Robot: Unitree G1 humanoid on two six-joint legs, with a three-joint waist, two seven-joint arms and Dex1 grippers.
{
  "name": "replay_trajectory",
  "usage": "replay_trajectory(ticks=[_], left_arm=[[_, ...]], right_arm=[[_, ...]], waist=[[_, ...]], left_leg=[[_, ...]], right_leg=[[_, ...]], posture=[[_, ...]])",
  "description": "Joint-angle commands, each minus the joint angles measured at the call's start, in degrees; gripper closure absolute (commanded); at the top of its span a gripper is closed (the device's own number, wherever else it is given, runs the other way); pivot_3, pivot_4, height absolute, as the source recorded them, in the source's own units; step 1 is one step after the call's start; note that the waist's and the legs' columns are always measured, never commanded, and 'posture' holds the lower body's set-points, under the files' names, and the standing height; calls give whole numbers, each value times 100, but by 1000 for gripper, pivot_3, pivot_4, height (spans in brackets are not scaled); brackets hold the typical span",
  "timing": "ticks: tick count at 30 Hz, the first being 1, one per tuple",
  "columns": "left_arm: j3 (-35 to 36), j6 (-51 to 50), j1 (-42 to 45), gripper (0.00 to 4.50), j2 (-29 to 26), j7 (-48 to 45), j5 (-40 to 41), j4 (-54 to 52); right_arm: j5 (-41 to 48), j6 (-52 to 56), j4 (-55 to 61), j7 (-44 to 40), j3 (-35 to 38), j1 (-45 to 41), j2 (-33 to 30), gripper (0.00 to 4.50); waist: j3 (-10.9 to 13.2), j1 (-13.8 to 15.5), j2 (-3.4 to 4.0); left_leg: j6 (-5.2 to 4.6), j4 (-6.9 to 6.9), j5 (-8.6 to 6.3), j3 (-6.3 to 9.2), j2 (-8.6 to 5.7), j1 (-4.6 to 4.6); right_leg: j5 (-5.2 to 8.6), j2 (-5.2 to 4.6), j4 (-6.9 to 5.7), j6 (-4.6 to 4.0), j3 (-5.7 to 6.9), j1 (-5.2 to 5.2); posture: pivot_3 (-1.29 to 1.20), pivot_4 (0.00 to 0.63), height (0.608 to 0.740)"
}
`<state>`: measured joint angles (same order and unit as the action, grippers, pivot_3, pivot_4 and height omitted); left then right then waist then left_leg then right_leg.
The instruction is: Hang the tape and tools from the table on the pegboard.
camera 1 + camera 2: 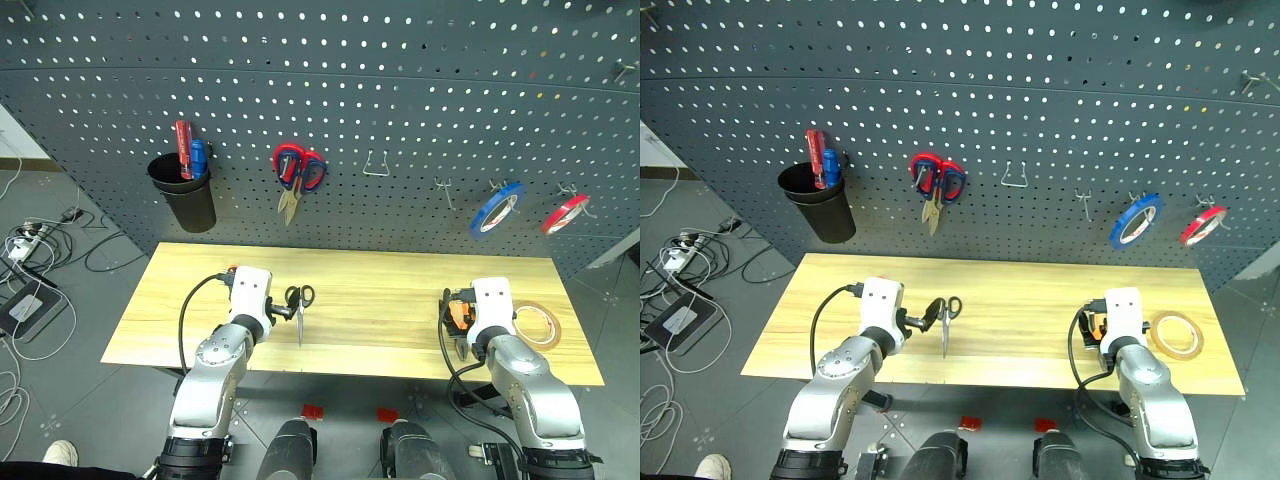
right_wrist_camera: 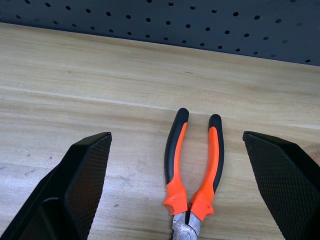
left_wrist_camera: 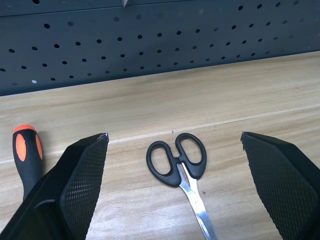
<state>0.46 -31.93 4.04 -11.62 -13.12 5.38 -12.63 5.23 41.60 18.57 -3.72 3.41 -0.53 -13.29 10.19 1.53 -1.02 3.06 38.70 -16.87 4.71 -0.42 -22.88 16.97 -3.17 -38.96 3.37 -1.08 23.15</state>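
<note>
I've got both arms out over the table (image 1: 400, 290), low and pointing toward the pegboard (image 1: 400, 80). Left gripper (image 3: 175, 165) is spread as wide as it goes, nothing between the fingers (image 3: 85, 180). Right under it lie the black scissors (image 3: 180, 165), flat on the wood, handle loops toward the pegboard, blades running back toward me. Just off to the left of that gripper I see the screwdriver (image 3: 27, 155), orange-and-black handle, lying flat on the table too.

Right gripper (image 2: 177, 165) is also wide open and empty. The pliers (image 2: 192, 165) sit on the table between its fingers (image 2: 87, 180), not touched, handles aimed at the pegboard, steel jaws toward me. The tan tape (image 1: 538, 325) lies flat near the table's right end, just beside my right hand.

Up on the pegboard: a black cup (image 1: 185, 195) at left holding red and blue tools (image 1: 190, 155), red-and-blue scissors (image 1: 297, 175) hanging beside it, a bare wire hook (image 1: 376, 165) at the middle, then a blue tape (image 1: 497, 208) and a red tape (image 1: 565, 213) on hooks at right. Cables (image 1: 30, 250) trail on the floor to the left.
</note>
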Motion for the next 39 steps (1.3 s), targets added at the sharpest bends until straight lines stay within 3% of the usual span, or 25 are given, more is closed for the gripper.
replay_trajectory(ticks=[1,25,33,39], left_arm=[[55,192,-27,23,-13,11,22,-125],[5,140,-22,23,-15,34,43,-164],[-1086,472,887,23,-479,-1462,101,179],[-2005,892,1979,23,-288,-2663,177,723]], right_arm=[[-47,-115,107,-39,105,-8,-66,0],[-21,-45,101,-148,211,-14,-218,0],[132,120,-173,-506,621,-47,-739,0],[351,589,-362,-642,1064,-278,-910,0]], waist=[[-1,0,1],[1,1,-2],[86,3,11],[292,-75,31]], left_leg=[[0,0,0,0,0,0],[-3,1,-2,-2,0,0],[-7,4,-4,-9,-4,2],[-19,8,-10,-11,0,6]], right_leg=[[0,0,0,0,0,0],[0,0,-1,0,0,0],[0,-1,-1,0,6,-11],[3,0,-2,-6,3,-21]], posture=[[132,161,740],[125,199,740],[109,259,740],[62,330,740]])
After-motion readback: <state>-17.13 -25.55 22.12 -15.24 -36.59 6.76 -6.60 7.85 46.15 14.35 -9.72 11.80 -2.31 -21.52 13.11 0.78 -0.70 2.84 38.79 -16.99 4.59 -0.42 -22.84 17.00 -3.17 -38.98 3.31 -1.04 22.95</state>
